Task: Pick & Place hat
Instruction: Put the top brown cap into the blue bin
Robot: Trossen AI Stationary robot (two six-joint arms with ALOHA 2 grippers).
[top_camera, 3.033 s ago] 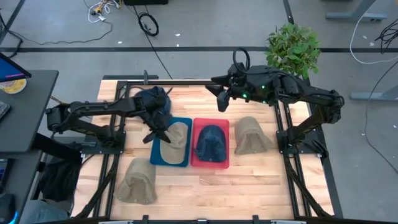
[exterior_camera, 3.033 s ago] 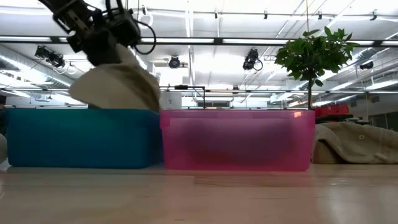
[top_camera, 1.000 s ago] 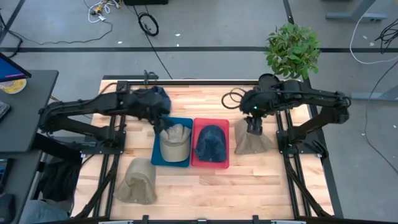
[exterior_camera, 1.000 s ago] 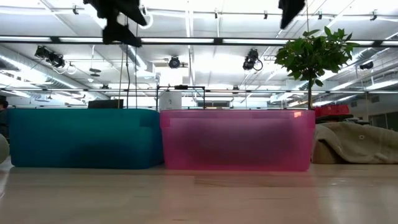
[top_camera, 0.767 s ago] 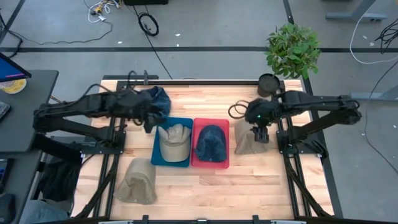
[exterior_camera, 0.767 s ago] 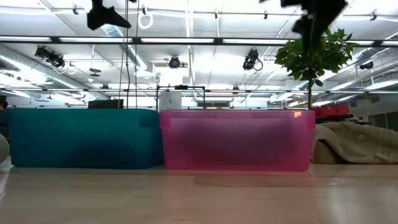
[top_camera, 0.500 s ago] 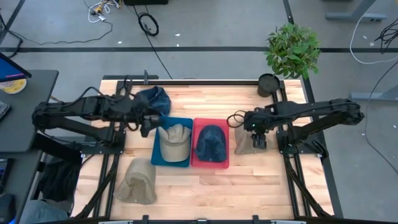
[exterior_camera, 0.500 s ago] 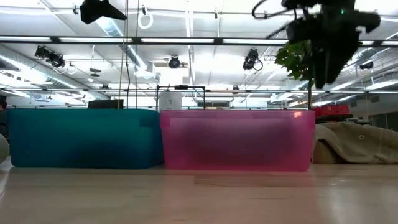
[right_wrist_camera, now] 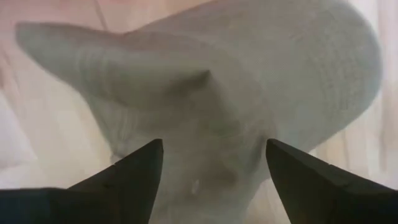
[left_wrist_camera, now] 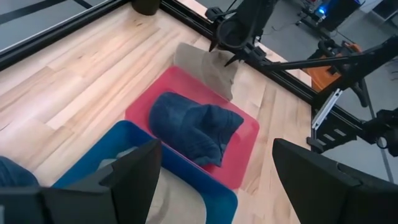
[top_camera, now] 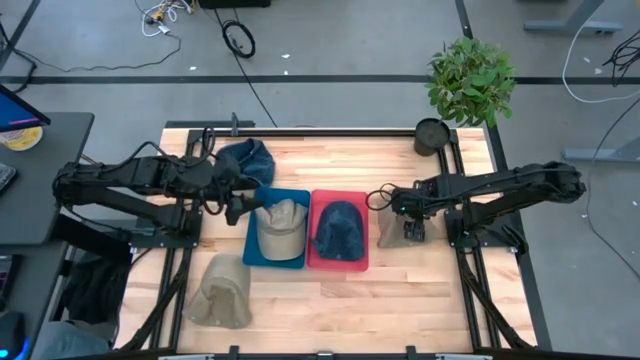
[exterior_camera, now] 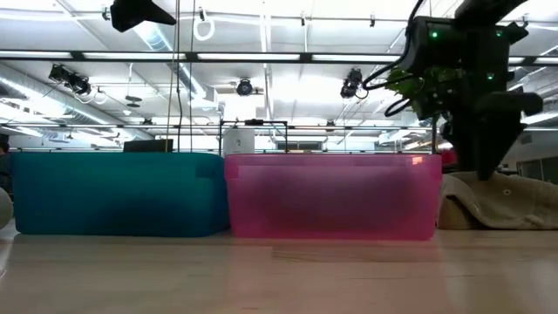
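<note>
A: Right arm dropped since half a second back, left arm pulled back off the blue bin. Table (top_camera: 400, 290) first?

B: Wooden table, blue bin (top_camera: 249, 250) and pink bin (top_camera: 358, 262) touching side by side, both between the two claws.

A: Hats?

B: Beige hat (top_camera: 387, 232) lies directly under the right gripper (top_camera: 412, 232), beside the pink bin. Tan cap (top_camera: 279, 225) sits in the blue bin, just beside the left gripper (top_camera: 236, 207). Navy cap (top_camera: 338, 228) in the pink bin. Another beige hat (top_camera: 221, 290) lies on the table in front of the left arm, dark blue hat (top_camera: 245, 158) just behind the left gripper.

A: Claws?

B: Right one spread wide, fingers (right_wrist_camera: 124, 180) straddling the beige hat's crown, not pinching. Left one spread too, fingers (left_wrist_camera: 130, 180) holding nothing.
</note>
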